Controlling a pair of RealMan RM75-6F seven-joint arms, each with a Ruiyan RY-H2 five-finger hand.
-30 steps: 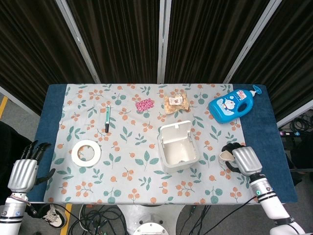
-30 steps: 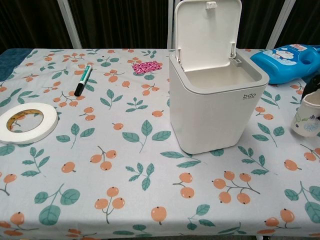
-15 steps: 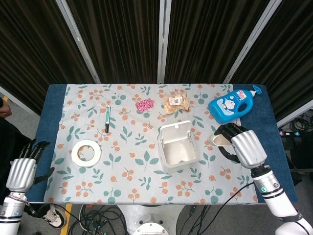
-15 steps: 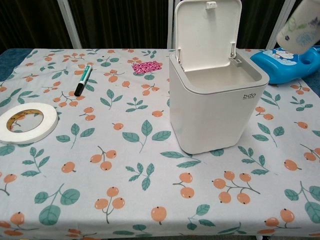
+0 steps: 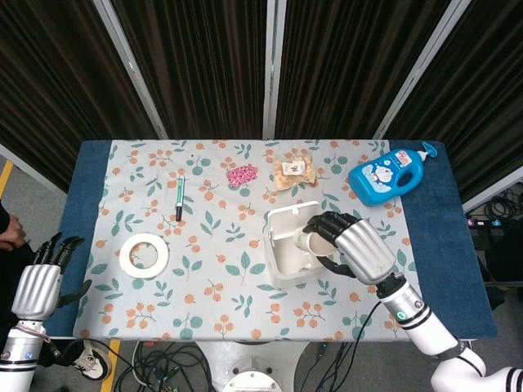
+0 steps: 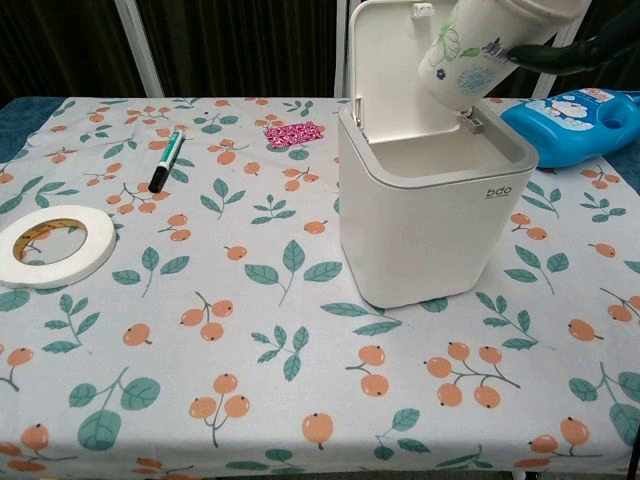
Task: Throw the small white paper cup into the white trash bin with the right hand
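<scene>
My right hand (image 5: pixel 353 245) holds the small white paper cup (image 6: pixel 482 48), which has a faint floral print, tilted with its base pointing down-left. Cup and hand hang just above the open mouth of the white trash bin (image 6: pixel 430 215), whose lid (image 6: pixel 410 65) stands upright at the back. In the head view the cup (image 5: pixel 309 239) shows over the bin's (image 5: pixel 282 269) right side. Dark fingers (image 6: pixel 575 52) wrap the cup's upper part at the top right of the chest view. My left hand (image 5: pixel 41 279) hangs off the table's left edge, fingers apart and holding nothing.
A roll of white tape (image 5: pixel 145 254) lies at the left. A green marker (image 5: pixel 179 198), a pink packet (image 5: pixel 242 174) and a snack bag (image 5: pixel 295 172) lie at the back. A blue bottle (image 5: pixel 387 176) lies on its side at the back right.
My right hand has lifted the cup from the table at the right, carried it up and leftward, and now holds it over the bin's opening. The left hand has stayed put.
</scene>
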